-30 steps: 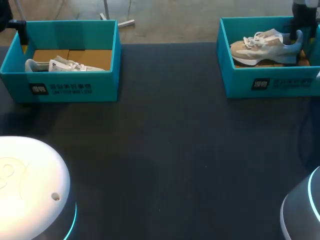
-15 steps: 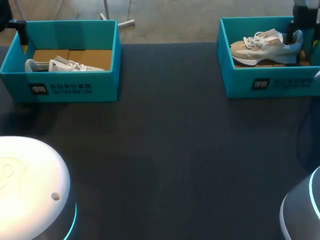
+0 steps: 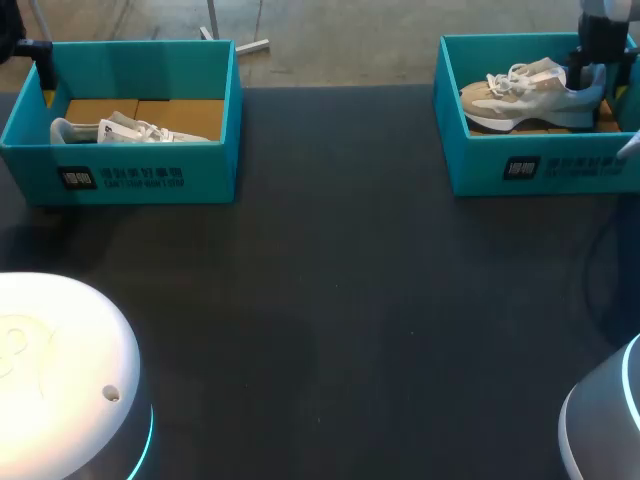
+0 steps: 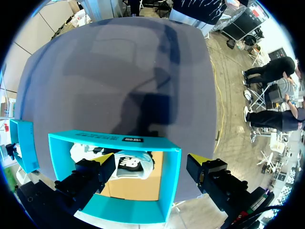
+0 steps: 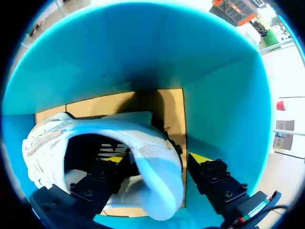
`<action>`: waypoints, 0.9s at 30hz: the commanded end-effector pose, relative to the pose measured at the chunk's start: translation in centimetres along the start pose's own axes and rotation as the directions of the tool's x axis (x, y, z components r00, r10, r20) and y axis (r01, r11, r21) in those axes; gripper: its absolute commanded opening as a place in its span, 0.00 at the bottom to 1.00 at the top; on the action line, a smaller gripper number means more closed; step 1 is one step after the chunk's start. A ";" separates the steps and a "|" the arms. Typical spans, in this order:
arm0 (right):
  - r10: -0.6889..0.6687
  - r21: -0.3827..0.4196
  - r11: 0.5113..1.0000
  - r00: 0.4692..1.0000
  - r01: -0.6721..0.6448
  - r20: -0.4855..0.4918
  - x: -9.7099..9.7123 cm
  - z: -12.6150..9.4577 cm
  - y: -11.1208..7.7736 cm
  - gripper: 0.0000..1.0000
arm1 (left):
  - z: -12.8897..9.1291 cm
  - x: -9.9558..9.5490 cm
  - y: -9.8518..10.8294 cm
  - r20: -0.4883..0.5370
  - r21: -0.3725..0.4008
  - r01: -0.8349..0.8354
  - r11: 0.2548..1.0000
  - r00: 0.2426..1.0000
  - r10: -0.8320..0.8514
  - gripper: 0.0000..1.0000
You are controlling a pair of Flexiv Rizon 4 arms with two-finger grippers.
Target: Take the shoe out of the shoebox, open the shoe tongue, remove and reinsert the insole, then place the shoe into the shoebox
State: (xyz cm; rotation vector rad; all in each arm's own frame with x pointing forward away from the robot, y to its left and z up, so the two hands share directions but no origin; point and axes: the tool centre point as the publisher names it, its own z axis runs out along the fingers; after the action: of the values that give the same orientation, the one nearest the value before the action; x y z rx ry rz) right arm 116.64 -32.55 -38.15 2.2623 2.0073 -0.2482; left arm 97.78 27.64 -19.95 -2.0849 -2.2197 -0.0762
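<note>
Over the last second my right arm has edged a little inward along the far right corner of the table, settling closer over the heel of the beige-and-white lace-up sneaker (image 3: 525, 95). The sneaker itself has hardly stirred. It lies in the right-hand teal cardboard shoebox (image 3: 540, 170), sole down on the brown liner, toe pointing toward the middle of the table.

Seen from the wrist, my right gripper (image 5: 158, 158) now straddles the heel collar, with one yellow-tipped finger down inside the shoe's opening and the other outside the pale blue heel. The fingers stand apart. The inner one looks close against the lining, but I see a sliver of gap beside the outer one, so I do not count this as a grip yet.

My left gripper (image 4: 150, 160) has not shifted. It hangs with its fingers wide apart over the left end wall of the left-hand teal cardboard shoebox (image 3: 120, 175), where a second white sneaker (image 3: 125, 130) lies untouched.

For the task, this small move reads as lining up the pinch — the first step, lifting the shoe out, is not done. I judge the next need is to close on the heel firmly enough that the shoe does not pivot toe-down as it clears the box wall.
</note>
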 end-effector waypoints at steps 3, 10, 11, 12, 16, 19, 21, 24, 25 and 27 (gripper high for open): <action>0.003 0.038 0.999 1.000 -0.002 -0.013 0.1 0.7 0.9 0.74 | 0.0 0.0 -0.1 -0.002 -0.003 0.000 1.000 1.000 0.000 1.00; -0.002 0.041 0.999 1.000 0.003 -0.027 0.3 0.9 1.2 0.75 | 0.0 0.0 -0.1 -0.002 -0.003 0.000 1.000 1.000 0.000 1.00; -0.003 0.041 0.999 1.000 0.005 -0.028 0.4 0.9 1.2 0.73 | 0.0 0.0 -0.1 -0.002 -0.003 0.000 1.000 1.000 0.000 1.00; -0.004 0.040 0.999 1.000 0.005 -0.029 0.4 0.9 1.2 0.72 | 0.0 0.0 -0.1 -0.002 -0.003 0.000 1.000 1.000 0.000 1.00; -0.007 0.035 0.999 0.999 0.009 -0.034 0.5 0.8 1.2 0.70 | 0.0 0.0 -0.1 -0.002 -0.003 0.000 1.000 1.000 0.000 1.00; 0.000 0.028 1.000 0.999 0.001 -0.035 0.2 0.7 1.3 0.75 | 0.0 0.0 -0.1 -0.002 -0.003 0.000 1.000 1.000 0.000 1.00; 0.005 0.022 1.000 0.999 -0.005 -0.032 0.0 0.5 1.3 0.74 | 0.0 0.0 -0.1 -0.002 -0.003 0.000 1.000 1.000 0.000 1.00; 0.007 0.016 1.000 1.000 -0.007 -0.028 -0.3 0.1 1.3 0.73 | 0.0 0.0 -0.1 -0.002 -0.003 0.000 1.000 1.000 0.000 1.00; 0.007 0.014 1.000 1.000 -0.006 -0.027 -0.3 0.1 1.3 0.74 | 0.0 0.0 -0.1 -0.002 -0.003 0.000 1.000 1.000 0.000 1.00; 0.006 0.012 1.000 1.000 -0.006 -0.027 -0.4 0.1 1.3 0.73 | 0.0 0.0 -0.1 -0.002 -0.003 0.000 1.000 1.000 0.000 1.00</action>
State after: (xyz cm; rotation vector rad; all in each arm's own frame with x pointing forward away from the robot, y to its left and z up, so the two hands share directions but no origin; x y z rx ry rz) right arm 117.18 -32.86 -38.22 2.2722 2.0056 -0.2005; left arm 97.78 27.64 -19.95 -2.0849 -2.2197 -0.0762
